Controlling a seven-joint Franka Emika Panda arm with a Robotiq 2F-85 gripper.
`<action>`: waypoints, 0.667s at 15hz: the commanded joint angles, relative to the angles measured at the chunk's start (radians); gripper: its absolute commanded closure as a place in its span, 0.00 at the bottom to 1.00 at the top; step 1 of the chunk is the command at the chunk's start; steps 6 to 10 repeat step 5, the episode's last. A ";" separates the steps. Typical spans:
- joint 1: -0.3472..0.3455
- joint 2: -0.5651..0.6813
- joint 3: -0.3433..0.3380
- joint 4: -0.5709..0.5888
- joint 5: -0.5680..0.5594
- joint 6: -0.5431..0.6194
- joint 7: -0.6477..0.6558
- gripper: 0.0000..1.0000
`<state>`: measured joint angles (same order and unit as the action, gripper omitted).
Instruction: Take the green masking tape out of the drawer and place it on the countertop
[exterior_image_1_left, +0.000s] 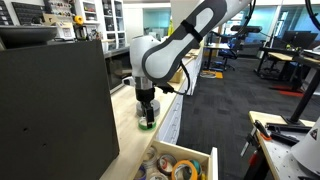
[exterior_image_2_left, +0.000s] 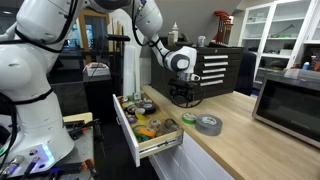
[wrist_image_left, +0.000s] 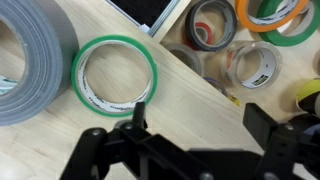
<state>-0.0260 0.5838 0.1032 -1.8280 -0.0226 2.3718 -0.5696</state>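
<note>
The green masking tape (wrist_image_left: 112, 75) lies flat on the pale wood countertop (wrist_image_left: 185, 95), beside a large grey tape roll (wrist_image_left: 35, 60). It also shows in both exterior views (exterior_image_1_left: 148, 123) (exterior_image_2_left: 188, 119). My gripper (wrist_image_left: 200, 120) is open and empty, hovering well above the countertop. Its left finger is over the ring's near edge; it does not touch it. The gripper also shows in both exterior views (exterior_image_1_left: 147, 107) (exterior_image_2_left: 181, 96). The drawer (exterior_image_2_left: 131, 141) is pulled out and holds several tape rolls; it also shows in an exterior view (exterior_image_1_left: 212, 160) and in the wrist view (wrist_image_left: 205, 72).
A microwave (exterior_image_2_left: 289, 97) stands on the countertop's far end and shows as a dark box in an exterior view (exterior_image_1_left: 55, 100). A black tool chest (exterior_image_2_left: 214, 68) stands behind the gripper. Yellowish and grey rolls (wrist_image_left: 255, 62) lie in the drawer.
</note>
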 joint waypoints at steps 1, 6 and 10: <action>0.037 -0.093 -0.014 -0.044 -0.035 -0.103 0.145 0.00; 0.026 -0.063 0.008 -0.004 -0.015 -0.110 0.125 0.00; 0.026 -0.063 0.008 -0.004 -0.015 -0.110 0.125 0.00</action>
